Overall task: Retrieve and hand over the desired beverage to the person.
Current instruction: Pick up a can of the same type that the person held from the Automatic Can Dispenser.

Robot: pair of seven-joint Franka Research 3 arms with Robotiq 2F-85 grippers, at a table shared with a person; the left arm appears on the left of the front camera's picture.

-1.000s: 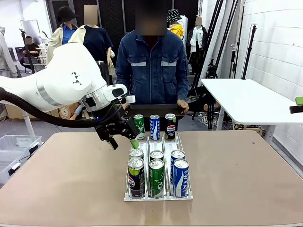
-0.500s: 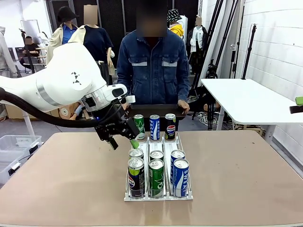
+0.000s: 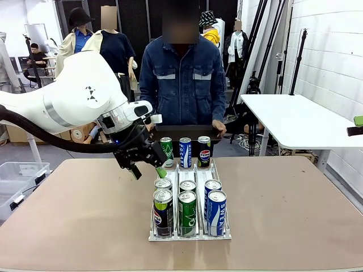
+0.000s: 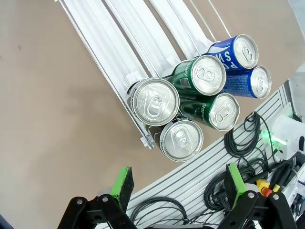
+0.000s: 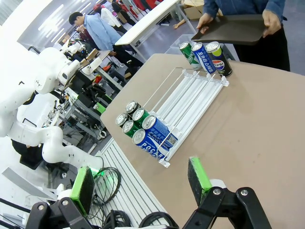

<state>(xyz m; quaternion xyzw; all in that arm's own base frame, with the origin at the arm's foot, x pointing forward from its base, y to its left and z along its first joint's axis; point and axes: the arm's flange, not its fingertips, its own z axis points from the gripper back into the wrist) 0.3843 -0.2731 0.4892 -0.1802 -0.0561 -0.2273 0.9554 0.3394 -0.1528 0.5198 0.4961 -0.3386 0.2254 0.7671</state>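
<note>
Shiny cylindrical drink cans (image 3: 187, 207) at both ends of a white three-lane plastic rack (image 4: 114, 43), matte tan table (image 3: 283, 215), left gripper (image 3: 148, 168) spread wide, empty, just beside the far green can (image 3: 166, 151), right gripper (image 5: 140, 183) also wide and empty but well away from the rack, person (image 3: 182, 85) holding flat dark tray (image 3: 184, 131).

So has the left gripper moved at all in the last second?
No. The left gripper hangs in the same place, just left of the far green can in the rack.

– where could a hand pass?
– over bare table (image 3: 79, 221) on either side of the rack (image 3: 195, 171), and along its middle lanes between the far cans (image 3: 185, 152) and near cans (image 3: 187, 211).
– and what's in the way?
– the left gripper (image 3: 148, 169) crowds the far-left can; a tray (image 3: 181, 132) held by the person (image 3: 182, 85) hangs just behind.
</note>
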